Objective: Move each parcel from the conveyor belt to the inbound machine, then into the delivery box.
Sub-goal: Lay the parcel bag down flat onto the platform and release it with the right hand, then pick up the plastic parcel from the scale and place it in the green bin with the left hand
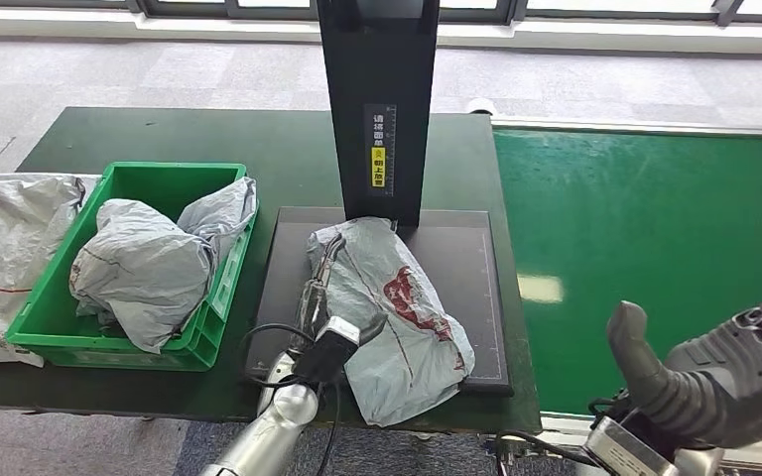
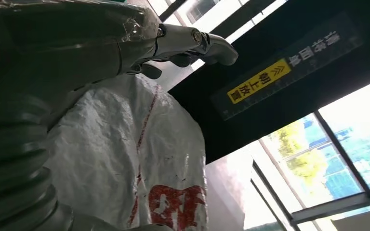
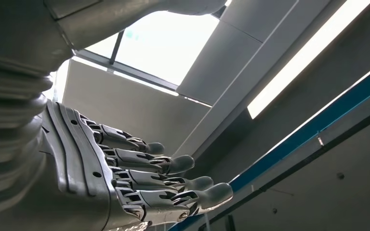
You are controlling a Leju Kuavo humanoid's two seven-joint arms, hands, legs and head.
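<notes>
The parcel (image 1: 397,312), a crumpled grey plastic mailer with red print, lies on the dark flat platform of the inbound machine (image 1: 476,288). Its near end hangs slightly over the platform's near edge. The machine's black upright column (image 1: 377,99) stands at the far side of the platform and carries a yellow label with vertical text.

The left hand (image 1: 319,297) lies along the left edge of the parcel, with its fingers (image 1: 325,253) extending toward the far end of the bag. In the left wrist view, the left hand (image 2: 139,43) has its fingers (image 2: 207,43) nearly straight and in contact with the plastic. The views do not show whether the hand has a firm hold on the bag or only rests against it.

The right hand (image 1: 714,372) is at the near right, over the green conveyor belt (image 1: 655,238). In the right wrist view, the right hand (image 3: 139,178) has its fingers (image 3: 173,163) extended and slightly apart, and it holds nothing.

The green delivery box (image 1: 124,337) stands on the dark green surface (image 1: 288,149), just left of the inbound machine platform. It contains another grey bagged parcel (image 1: 144,268), which rises above the rim on the right side. A further grey mailer bag (image 1: 5,248) lies on the surface to the left of the box, touching it.
</notes>
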